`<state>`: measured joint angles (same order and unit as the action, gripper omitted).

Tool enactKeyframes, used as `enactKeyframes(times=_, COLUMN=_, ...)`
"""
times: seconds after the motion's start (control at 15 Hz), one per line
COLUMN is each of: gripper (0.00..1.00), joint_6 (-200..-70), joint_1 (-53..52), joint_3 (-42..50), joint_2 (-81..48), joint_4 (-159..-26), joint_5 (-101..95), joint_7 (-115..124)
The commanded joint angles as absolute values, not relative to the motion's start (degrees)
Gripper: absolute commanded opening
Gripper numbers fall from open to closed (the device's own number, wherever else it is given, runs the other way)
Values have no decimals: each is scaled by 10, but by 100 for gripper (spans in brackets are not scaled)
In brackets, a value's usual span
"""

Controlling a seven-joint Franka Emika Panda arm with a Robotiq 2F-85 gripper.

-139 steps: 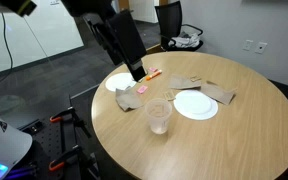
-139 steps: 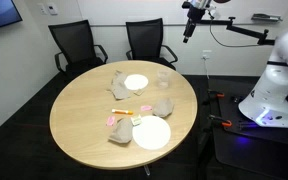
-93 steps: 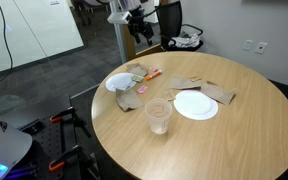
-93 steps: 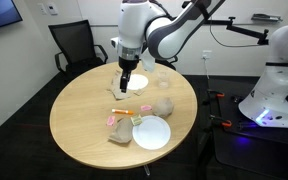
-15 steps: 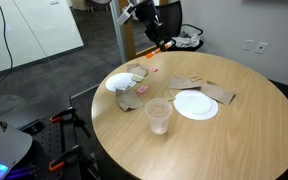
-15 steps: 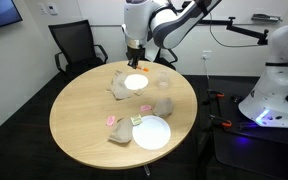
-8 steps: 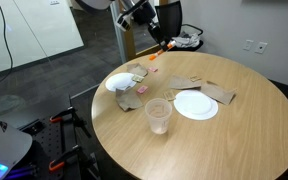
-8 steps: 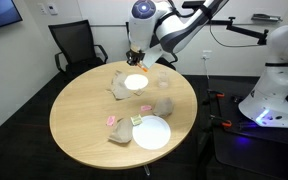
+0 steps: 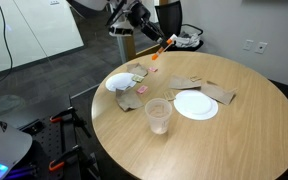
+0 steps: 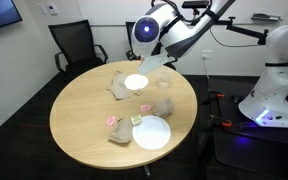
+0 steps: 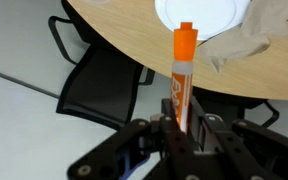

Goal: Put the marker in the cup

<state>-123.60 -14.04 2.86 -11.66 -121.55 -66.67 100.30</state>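
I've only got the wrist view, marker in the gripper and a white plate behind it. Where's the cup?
Observer: In an exterior view the cup stands upright on the table, beside a white plate.
Operator: Am I over it?
Observer: The gripper holds the marker high over the table, far above the cup's rim; lined up or not, I can't tell.
Operator: Anything inside it?
Observer: It looks empty.

Up in the air, the thin orange-red marker pen is pinched around its middle by the gripper, its orange cap pointing away from the fingers. In an exterior view the marker hangs tilted. The clear, slightly tapered plastic tumbler stands upright on the round wooden table, well apart from the marker
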Motion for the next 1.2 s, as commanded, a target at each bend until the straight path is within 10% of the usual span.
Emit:
enactKeyframes(times=0.0, gripper=5, joint_6=-1144, joint_1=-131, joint_3=-5, joint_2=-106, joint_4=-1226, joint_5=-697, joint_7=1105)
enactKeyframes(times=1.13, gripper=5, joint_6=-958, joint_1=-107, joint_3=-37, joint_2=-153, joint_4=-1221, joint_5=-716, joint_7=1367)
